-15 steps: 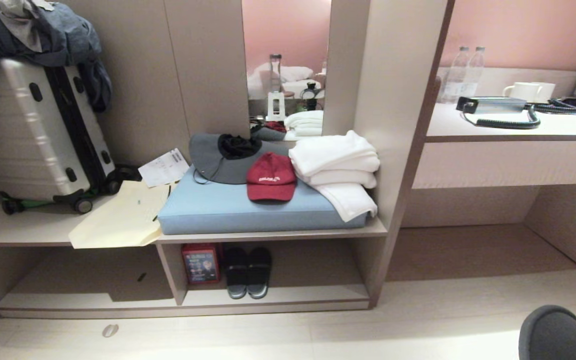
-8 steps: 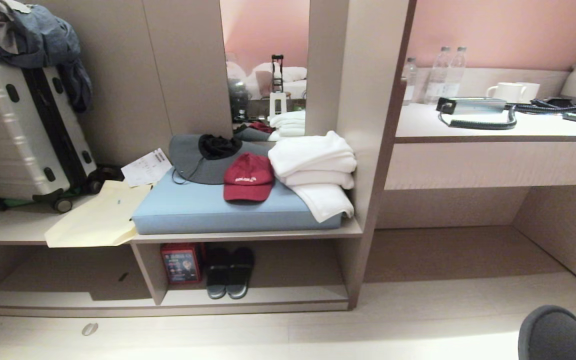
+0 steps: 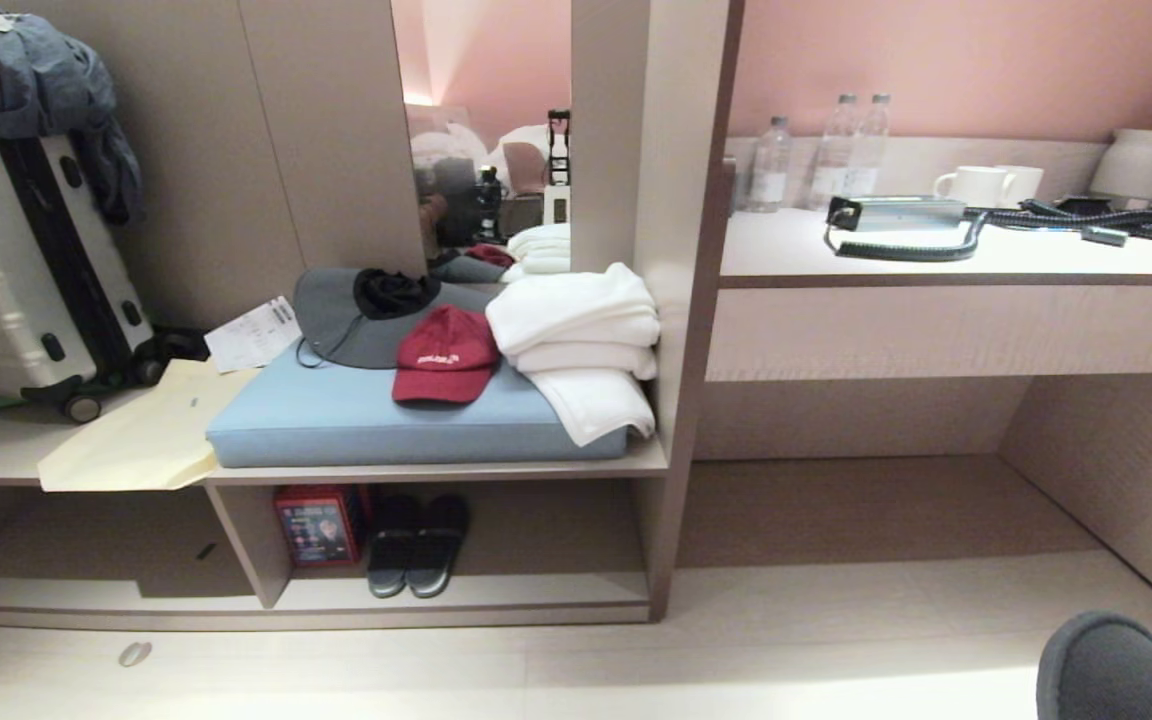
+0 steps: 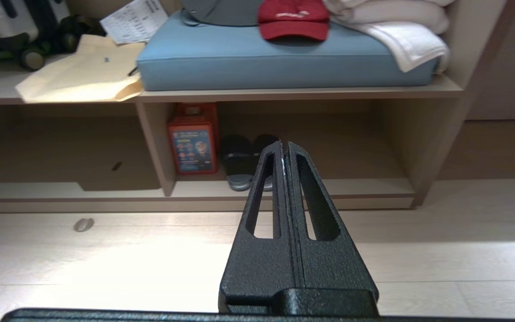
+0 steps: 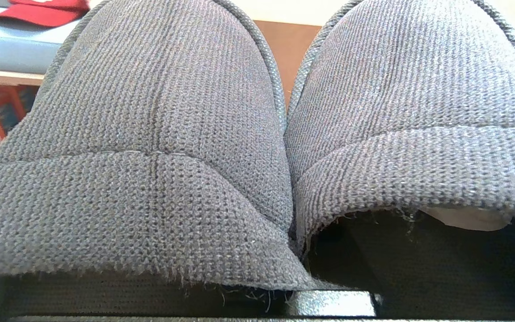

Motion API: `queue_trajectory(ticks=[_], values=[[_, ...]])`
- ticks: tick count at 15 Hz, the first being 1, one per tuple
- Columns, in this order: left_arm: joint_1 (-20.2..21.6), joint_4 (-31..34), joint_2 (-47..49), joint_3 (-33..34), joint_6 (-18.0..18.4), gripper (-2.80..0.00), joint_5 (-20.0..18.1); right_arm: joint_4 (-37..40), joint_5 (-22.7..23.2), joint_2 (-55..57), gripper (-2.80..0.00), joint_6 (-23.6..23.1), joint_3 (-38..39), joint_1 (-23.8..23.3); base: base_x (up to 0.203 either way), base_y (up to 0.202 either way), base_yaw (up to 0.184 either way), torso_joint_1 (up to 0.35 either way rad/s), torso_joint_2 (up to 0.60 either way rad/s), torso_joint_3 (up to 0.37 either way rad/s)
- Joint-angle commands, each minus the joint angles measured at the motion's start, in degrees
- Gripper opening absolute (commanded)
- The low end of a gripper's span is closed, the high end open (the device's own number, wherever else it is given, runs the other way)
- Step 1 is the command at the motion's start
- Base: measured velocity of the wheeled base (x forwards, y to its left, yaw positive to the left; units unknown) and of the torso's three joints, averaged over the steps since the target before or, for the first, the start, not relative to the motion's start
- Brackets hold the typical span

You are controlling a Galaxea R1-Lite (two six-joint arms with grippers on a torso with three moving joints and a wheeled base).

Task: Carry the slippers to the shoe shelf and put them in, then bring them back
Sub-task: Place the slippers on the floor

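Right pincer: closed on the slippers (image 5: 150,134). The fingers themselves are hidden under the pair, which fills the right wrist view toes-forward.
Left pincer (image 4: 284,144): fingers pressed together, holding nothing, pointed at the shelf (image 3: 536,608) from over the floor (image 3: 836,660).
Slippers, place: off the ground in the right pincer, at about 4 o'clock in the head view, in the very corner. They are well apart from the shelf and not in it.
Just changed: over the last second the whole head view has slid toward 9 o'clock. Shelf, cushion (image 3: 386,425) and cap (image 3: 446,355) have all shifted together, so the robot has moved and the things have not. The slippers have kept their corner of the view, which means they are riding along with the robot.
Meaning for the task: probably a carrying leg, with the pair in the grip and no placing begun. The shelf now lies at about 8 o'clock, so the robot does not face it squarely. Whether this is the way there or the way back cannot be told.
Slippers, look: dark grey knit with a fine ribbed weave. The rounded toe covers sit side by side and touch along their inner edges. The cut edges are slightly frayed, and a pale insole shows inside one opening. They look soft and likely to flex in a grip.
Shelf, look: pale wood-grain board with a thin upright divider.
Right cubby: already holds a black pair (image 3: 416,545) just beside a red box (image 3: 316,525), with bare board toward 3 o'clock of them.
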Motion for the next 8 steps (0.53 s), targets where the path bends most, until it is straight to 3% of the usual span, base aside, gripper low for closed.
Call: queue_trajectory(ticks=[1,8], values=[[0.0,0.0,0.1,0.0,0.0,-2.8,0.0,0.0,0.0,0.1,-2.8,0.0,0.0,0.0,0.0,-0.198,0.003,0.0,0.0,0.0],[0.0,0.0,0.1,0.0,0.0,-2.8,0.0,0.0,0.0,0.1,-2.8,0.1,0.0,0.0,0.0,-0.196,0.003,0.001,0.0,0.003]])
